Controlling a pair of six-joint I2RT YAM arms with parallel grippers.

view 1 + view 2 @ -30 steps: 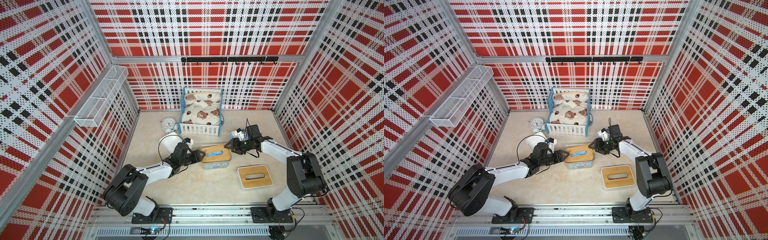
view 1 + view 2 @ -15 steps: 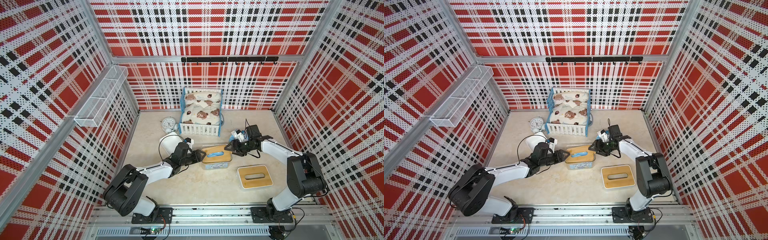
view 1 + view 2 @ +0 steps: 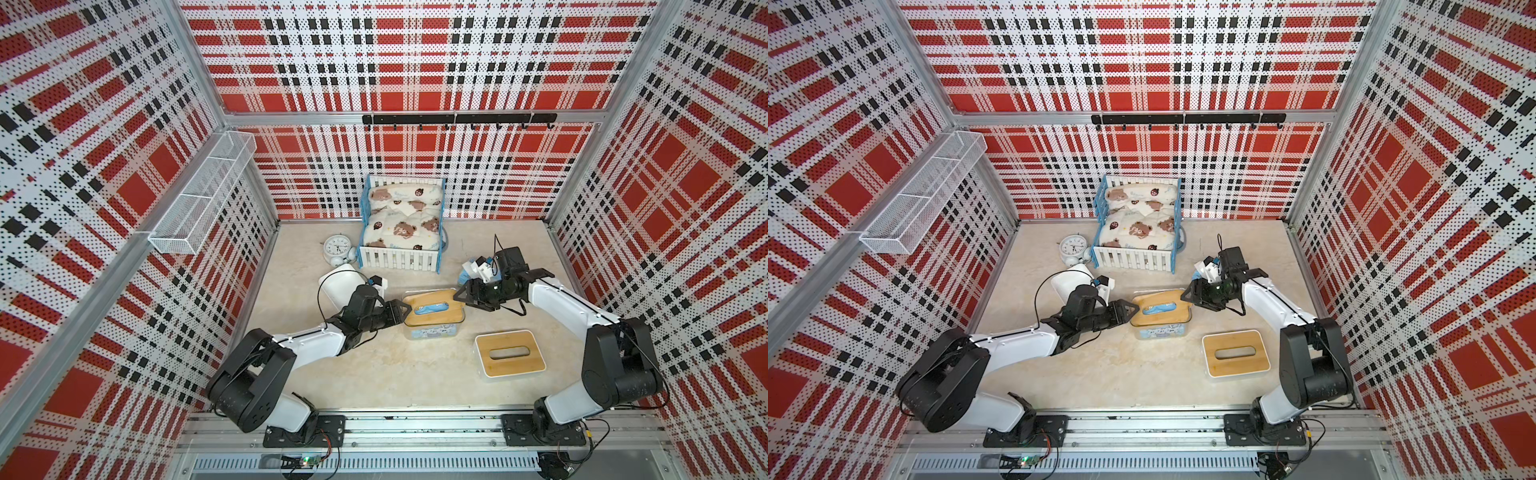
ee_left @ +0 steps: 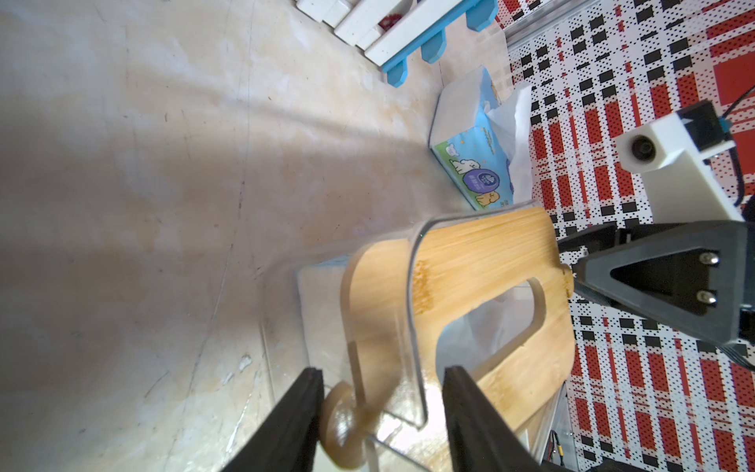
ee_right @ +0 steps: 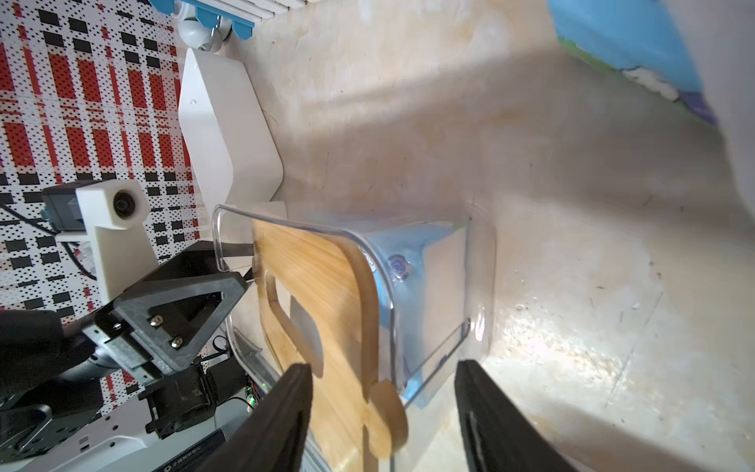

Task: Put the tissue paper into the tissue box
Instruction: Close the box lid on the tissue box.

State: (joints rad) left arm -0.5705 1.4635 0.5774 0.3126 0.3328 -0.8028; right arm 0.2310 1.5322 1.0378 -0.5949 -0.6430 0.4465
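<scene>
- We are watching the left arm (image 3: 316, 338) lying low and long, running from its base at the lower left of the frame up toward the middle, with its wrist close above the tabletop (image 3: 374, 374).
- The left gripper (image 3: 409, 309) is pointing at the left end of the clear tissue box (image 3: 432, 331). In the left wrist view, the left gripper (image 4: 382, 370) is holding its jaws apart, released. They are straddling the box's end rim and a tab of the bamboo lid (image 4: 482, 253), and we see nothing pinched.
- The right arm (image 3: 569, 307) is standing up from the lower right, and its white forearm is sloping up and left toward the centre.
- The right gripper (image 3: 457, 297) is facing the box's right end, with its tips just at the lid's edge. In the right wrist view, the right gripper (image 5: 384, 363) is spread wide around the box's corner, grasping nothing.
- The tissue paper (image 3: 432, 308) is sitting inside the clear box at the centre of the frame. Its blue wrap is showing through the lid's slot and through the wall.
- The lid is lying askew across the rim.
- A second pack (image 3: 466, 275) is lying on the tabletop just behind the right wrist, with a white sheet sticking out.
- A white tissue box (image 3: 515, 365) is resting right of and below centre, apart from both grippers.
</scene>
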